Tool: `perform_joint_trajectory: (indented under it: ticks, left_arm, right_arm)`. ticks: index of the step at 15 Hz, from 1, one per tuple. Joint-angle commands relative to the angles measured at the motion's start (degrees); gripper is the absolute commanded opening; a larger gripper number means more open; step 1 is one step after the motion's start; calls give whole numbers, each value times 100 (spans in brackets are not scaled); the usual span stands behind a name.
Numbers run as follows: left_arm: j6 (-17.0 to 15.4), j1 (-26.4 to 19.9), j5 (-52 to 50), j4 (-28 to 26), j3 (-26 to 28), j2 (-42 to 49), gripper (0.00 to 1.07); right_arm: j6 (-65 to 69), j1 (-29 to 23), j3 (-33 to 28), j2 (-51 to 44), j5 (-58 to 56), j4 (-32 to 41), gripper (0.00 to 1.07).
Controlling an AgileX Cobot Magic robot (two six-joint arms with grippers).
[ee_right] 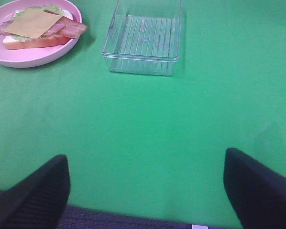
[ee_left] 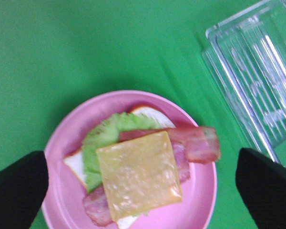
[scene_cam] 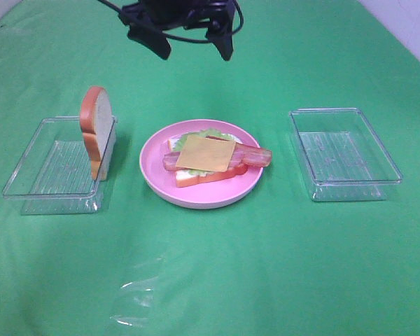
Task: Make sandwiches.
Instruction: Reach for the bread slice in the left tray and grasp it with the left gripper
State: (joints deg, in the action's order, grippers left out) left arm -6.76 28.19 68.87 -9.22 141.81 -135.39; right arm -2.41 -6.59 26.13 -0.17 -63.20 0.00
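An open sandwich stack lies on the round pink plate (scene_cam: 152, 178): a bread slice (scene_cam: 196, 178), lettuce (scene_cam: 208, 133), bacon strips (scene_cam: 255, 156) and a yellow cheese square (scene_cam: 205, 153) on top. The second bread slice (scene_cam: 96, 131) stands on edge against the right wall of the left clear tray (scene_cam: 45, 171). My left gripper (scene_cam: 194, 50) hangs open and empty above and behind the plate. In the left wrist view it (ee_left: 143, 191) brackets the cheese (ee_left: 138, 174) from above. My right gripper (ee_right: 148, 193) is open and empty over bare cloth, out of the high view.
An empty clear tray (scene_cam: 344, 154) stands right of the plate; it also shows in the right wrist view (ee_right: 144, 38). A green cloth (scene_cam: 266, 266) covers the table. A clear plastic wrinkle (scene_cam: 136, 304) lies at the front.
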Motion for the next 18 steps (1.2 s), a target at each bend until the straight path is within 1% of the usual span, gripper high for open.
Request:
perform_joint_trajectory:
  ticks: [1,3,5,6,7,9,10,11,13,14,15,16,17,18]
  left_arm:
    - [-246,-57,676,470,132,223,100]
    - [-246,-109,676,819,132,527,100]
    - [-246,-241,676,865,6,739,100]
    - [-264,-332,676,865,-172,825,100]
    - [-309,-533,676,848,-533,957,100]
    - [-327,-773,676,802,-1117,997,100]
    - [-418,-859,676,762,-1478,997,100]
    - [-447,-900,676,756,-1621,997,100]
    - [-458,-985,670,762,-2292,991,100]
    - [-458,-1008,665,762,-2555,945,100]
    - [-464,-1008,665,768,-2704,859,100]
    - [-539,-1008,653,768,-2756,745,100]
    - [-751,-1008,619,762,-2756,613,100]
    - [-1071,-1008,602,768,-2762,435,100]
  right_arm:
    - [6,40,-29,-189,34,0,85]
    - [6,40,-29,-189,34,0,85]
    - [6,40,-29,-189,34,0,85]
    - [6,40,-29,-189,34,0,85]
    - [6,40,-29,-189,34,0,85]
    - [6,40,-29,-189,34,0,85]
    - [6,40,-29,-189,34,0,85]
    - [6,40,-29,-189,34,0,85]
    - [6,40,-29,-189,34,0,85]
    - [6,40,-29,-189,34,0,85]
    - [6,40,-29,-189,34,0,85]
    - [6,40,-29,-189,34,0,85]
    - [6,40,-29,-189,34,0,85]
    - [6,40,-29,-189,34,0,85]
